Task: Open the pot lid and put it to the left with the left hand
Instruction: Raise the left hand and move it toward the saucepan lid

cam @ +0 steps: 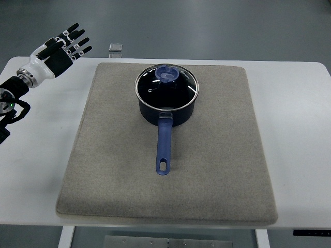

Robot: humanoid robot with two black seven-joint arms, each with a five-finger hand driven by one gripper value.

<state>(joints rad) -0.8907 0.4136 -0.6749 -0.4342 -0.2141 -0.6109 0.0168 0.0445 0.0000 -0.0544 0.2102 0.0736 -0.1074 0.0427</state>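
- Left hand (64,45) up at top-left, over the table's far-left corner; fingers (77,40) stretched out straight and slightly fanned, holding nothing.
- Fingertips aimed up-right, toward the small grey square object (116,48) lying past the table's far edge; well apart from it.
- Left forearm (15,90) entering from left picture edge, partly cut off by the frame; green light visible on the wrist section.
- Well apart from the pot: bare white table (36,170) and mat's left strip between hand and pot.
- Grey mat (217,165) covering most of the tabletop, slightly skewed; white margin open on left and right sides.
- Dark blue pot (167,101) on mat's far half, just left of mat centre.
- Glass lid (181,89) on the pot, seated flat, metal rim matching pot rim; blue knob (168,74) toward the far side of the lid.
- Blue pot handle (164,147) pointing toward the near edge, hang-hole at its tip.
- Open room: left of pot free mat surface, then free table; near half of mat free apart from the handle; right side free as well.
- Pot contents hard to make out through glass: dark interior with reflections only.
- Table's near corners and legs cut off at bottom edge; dark fitting (312,233) at bottom-right only partly seen.
- Right hand outside the frame.
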